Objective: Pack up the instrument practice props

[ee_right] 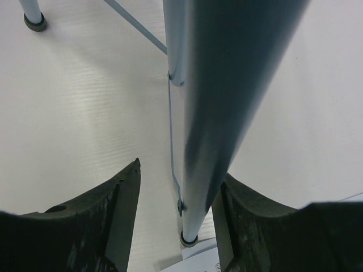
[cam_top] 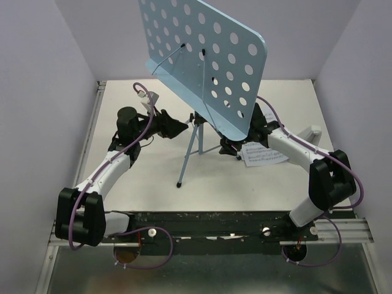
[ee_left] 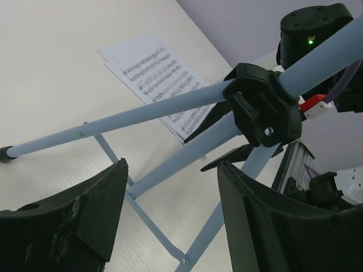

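Note:
The light-blue music stand (cam_top: 205,61) stands upright mid-table, its perforated tray tilted above the tripod legs (cam_top: 188,160). My left gripper (cam_top: 182,128) hangs open just left of the pole. In the left wrist view the left gripper (ee_left: 171,164) faces the legs (ee_left: 125,118) and the black hub (ee_left: 264,110) with nothing between its fingers. My right gripper (cam_top: 229,147) is half hidden under the tray. In its own view the right gripper (ee_right: 180,170) is open around one leg (ee_right: 207,141), which lies against the right finger. White sheet-music pages lie flat at the right, and the same pages show beyond the legs.
White walls (cam_top: 49,73) close in the table on the left, back and right. A metal rail (cam_top: 331,231) runs along the near edge by the arm bases. The right arm's wrist (ee_left: 317,28) sits close behind the hub. A foot cap (ee_right: 34,21) rests on the table.

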Robot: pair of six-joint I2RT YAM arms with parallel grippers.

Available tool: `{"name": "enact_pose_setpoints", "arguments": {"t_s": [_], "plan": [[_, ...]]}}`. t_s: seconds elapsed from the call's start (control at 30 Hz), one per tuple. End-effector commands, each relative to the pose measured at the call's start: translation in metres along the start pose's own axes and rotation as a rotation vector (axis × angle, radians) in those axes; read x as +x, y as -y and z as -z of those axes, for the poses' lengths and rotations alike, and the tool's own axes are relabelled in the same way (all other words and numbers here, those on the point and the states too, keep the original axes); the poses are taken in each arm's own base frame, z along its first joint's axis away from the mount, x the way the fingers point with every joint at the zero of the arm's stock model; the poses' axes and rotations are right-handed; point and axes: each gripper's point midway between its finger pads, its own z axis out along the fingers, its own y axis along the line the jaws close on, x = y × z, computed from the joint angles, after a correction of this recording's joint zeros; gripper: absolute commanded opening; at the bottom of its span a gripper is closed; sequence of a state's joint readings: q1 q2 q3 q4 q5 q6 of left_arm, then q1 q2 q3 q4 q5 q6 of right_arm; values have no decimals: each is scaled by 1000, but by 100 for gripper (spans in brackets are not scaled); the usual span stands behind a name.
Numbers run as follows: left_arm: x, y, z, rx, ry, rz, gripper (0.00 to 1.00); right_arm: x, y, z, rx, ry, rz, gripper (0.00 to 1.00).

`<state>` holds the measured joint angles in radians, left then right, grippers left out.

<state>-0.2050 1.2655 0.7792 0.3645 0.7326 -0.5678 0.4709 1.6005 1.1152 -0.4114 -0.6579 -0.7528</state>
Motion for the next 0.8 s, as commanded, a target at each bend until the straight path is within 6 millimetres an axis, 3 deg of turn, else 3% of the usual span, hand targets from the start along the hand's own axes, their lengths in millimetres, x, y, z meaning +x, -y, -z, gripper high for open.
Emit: {"name": "enact_pose_setpoints", "arguments": {"t_s": [0.0, 0.3, 0.77], "plan": [[-8, 28, 2, 141, -4, -105, 74, -6, 7, 0, 22, 17, 29, 59], [-25, 35, -5, 161, 29, -108, 74, -5, 6, 1, 24, 14, 31, 59], [-36, 39, -9, 173, 46, -108, 74, -4, 7, 0, 25, 13, 31, 59]]}}
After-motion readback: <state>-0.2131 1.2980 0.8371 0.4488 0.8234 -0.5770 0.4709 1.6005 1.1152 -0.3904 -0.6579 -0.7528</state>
